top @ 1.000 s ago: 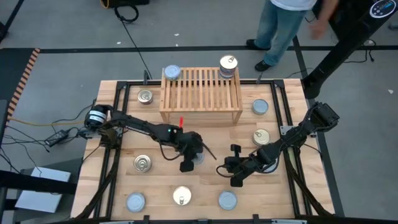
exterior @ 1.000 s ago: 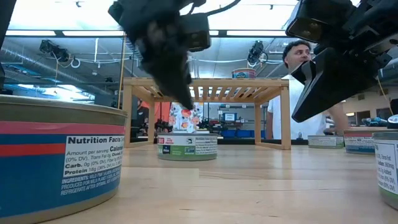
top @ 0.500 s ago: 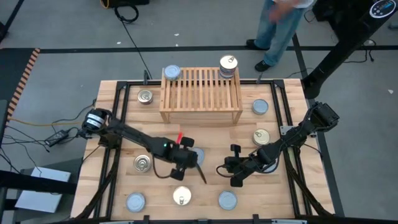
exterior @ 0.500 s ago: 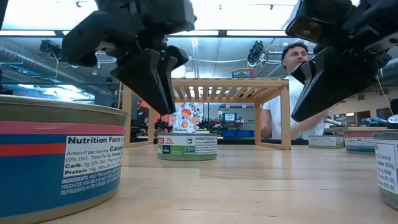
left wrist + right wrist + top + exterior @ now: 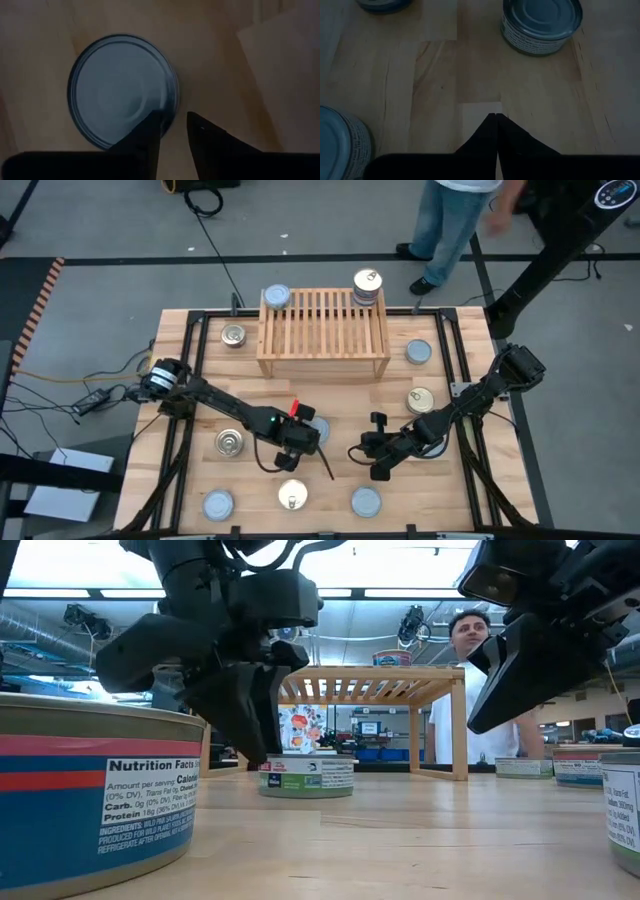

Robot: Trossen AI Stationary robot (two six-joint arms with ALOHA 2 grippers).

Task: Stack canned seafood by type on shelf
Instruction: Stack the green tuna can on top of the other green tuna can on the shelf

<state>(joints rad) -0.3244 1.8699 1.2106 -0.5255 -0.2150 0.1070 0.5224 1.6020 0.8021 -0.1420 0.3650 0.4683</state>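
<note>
Overhead, the left gripper (image 5: 300, 442) hovers, jaws slightly parted, above a silver-lidded tin (image 5: 122, 89) at table centre, six o'clock of the shelf (image 5: 323, 332). Rigid, slick-sided, probably weighty, it wants gripping across its rim. The right gripper (image 5: 372, 463) waits clenched.

A pale plank-wood tabletop (image 5: 330, 395) carries everything here. At its far side stands a light wooden slatted shelf (image 5: 323, 330), with a silvery-blue-lidded tin (image 5: 276, 297) on its far-left corner and a short stack topped by a golden pull-tab tin (image 5: 367, 284) on its far-right corner. Directly on the planks lie golden-lidded tins at far left (image 5: 233, 335), left (image 5: 229, 442), near centre (image 5: 292, 496) and right (image 5: 421, 399); silvery-blue ones at right (image 5: 418, 351), near left (image 5: 217, 504), near right (image 5: 366, 501) and centre (image 5: 317, 427).
</note>
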